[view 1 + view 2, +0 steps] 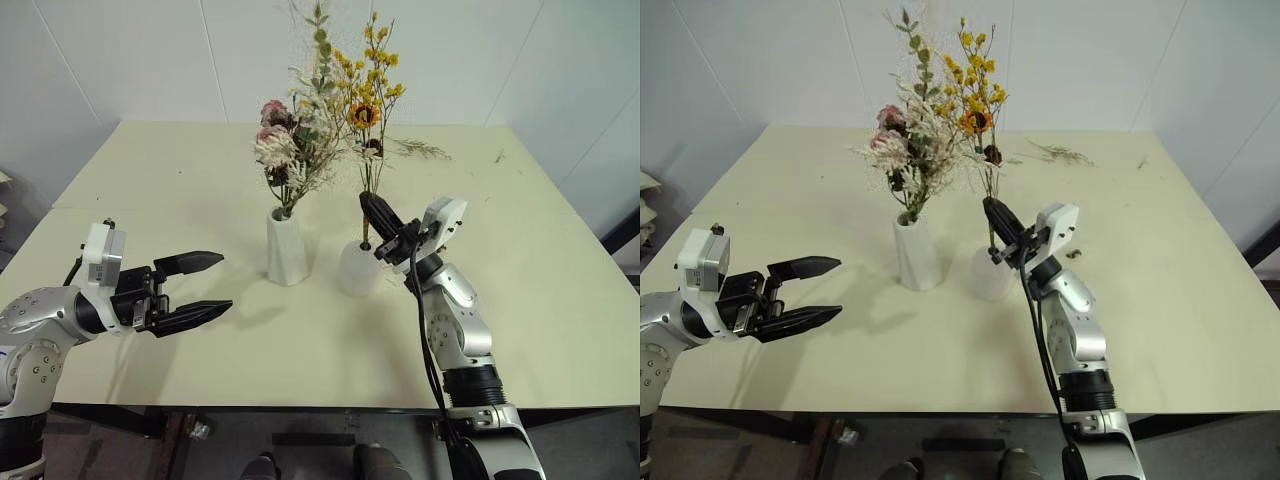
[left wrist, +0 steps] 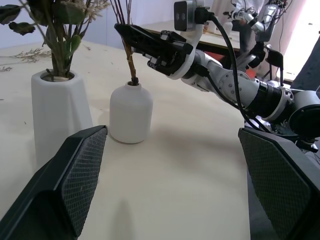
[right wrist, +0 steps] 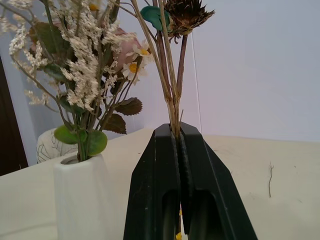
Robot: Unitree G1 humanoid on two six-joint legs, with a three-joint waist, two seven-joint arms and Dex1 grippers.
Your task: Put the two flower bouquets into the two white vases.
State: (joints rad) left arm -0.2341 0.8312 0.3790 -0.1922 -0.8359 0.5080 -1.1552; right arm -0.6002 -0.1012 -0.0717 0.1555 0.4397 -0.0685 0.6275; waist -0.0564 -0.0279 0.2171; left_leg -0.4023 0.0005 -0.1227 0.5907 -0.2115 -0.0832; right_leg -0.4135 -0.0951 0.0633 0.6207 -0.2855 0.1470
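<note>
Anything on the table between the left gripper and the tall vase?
No. In the left eye view, bare tabletop runs from the open left gripper to the tall vase.

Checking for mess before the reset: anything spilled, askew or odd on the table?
Minor only: a loose dried sprig and small twig bits lie on the table behind the vases. Both vases, tall and round, stand upright.
</note>
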